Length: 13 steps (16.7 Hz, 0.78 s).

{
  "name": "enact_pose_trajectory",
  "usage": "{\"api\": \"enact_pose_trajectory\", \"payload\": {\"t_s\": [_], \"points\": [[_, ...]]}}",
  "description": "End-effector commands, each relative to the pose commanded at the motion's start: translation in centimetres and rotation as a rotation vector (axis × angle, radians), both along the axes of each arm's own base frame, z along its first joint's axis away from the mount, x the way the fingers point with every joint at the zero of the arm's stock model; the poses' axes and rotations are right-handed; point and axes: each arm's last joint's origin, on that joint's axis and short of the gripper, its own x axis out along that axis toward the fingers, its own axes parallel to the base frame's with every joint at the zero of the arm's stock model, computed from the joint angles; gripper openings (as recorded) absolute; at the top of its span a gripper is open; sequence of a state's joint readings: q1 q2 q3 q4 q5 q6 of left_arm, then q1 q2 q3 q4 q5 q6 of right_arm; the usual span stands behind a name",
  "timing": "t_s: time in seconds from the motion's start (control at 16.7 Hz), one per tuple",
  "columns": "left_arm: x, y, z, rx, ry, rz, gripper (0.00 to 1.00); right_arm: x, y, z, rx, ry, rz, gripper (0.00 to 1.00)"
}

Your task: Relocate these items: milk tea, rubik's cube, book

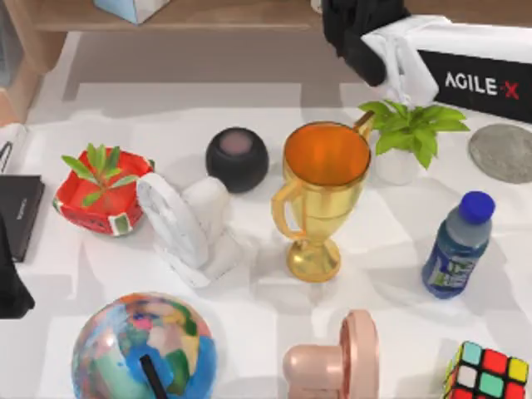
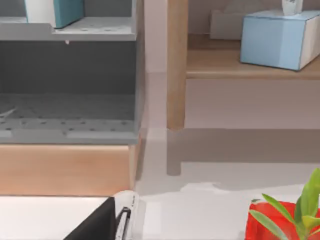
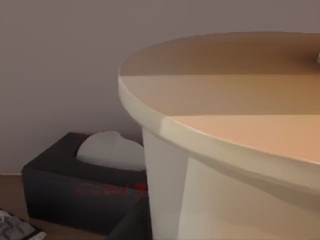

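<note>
The milk tea (image 3: 235, 150), a cream cup with a beige lid, looms very close in the right wrist view. My right gripper (image 1: 359, 37) is at the back of the table by the wooden shelf and appears shut on the cup. The rubik's cube (image 1: 486, 374) sits at the table's front right corner. On a grey shelf in the left wrist view stands what looks like the book (image 2: 62, 11), with a teal cover and a pale edge. My left arm (image 1: 10, 283) rests at the left edge.
A golden trophy (image 1: 320, 191), a potted plant (image 1: 407, 137), a blue-capped bottle (image 1: 457, 245), a globe (image 1: 143, 349), a white fan (image 1: 187, 220) and a black speaker (image 1: 237, 158) crowd the table. A black tissue box (image 3: 85, 185) stands behind the cup. A light-blue box (image 2: 280, 37) sits on the wooden shelf.
</note>
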<state>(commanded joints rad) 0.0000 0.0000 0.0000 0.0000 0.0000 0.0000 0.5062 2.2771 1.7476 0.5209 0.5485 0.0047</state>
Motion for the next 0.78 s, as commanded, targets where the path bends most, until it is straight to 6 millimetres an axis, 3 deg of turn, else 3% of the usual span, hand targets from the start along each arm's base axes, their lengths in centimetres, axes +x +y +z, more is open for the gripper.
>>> {"api": "enact_pose_trajectory", "payload": {"t_s": [0.36,0.78], "points": [[0.00,0.00,0.00,0.000,0.000,0.000,1.00,0.00,0.00,0.00,0.000,0.000,0.000,0.02],[0.00,0.00,0.00,0.000,0.000,0.000,1.00,0.00,0.00,0.00,0.000,0.000,0.000,0.00]]}}
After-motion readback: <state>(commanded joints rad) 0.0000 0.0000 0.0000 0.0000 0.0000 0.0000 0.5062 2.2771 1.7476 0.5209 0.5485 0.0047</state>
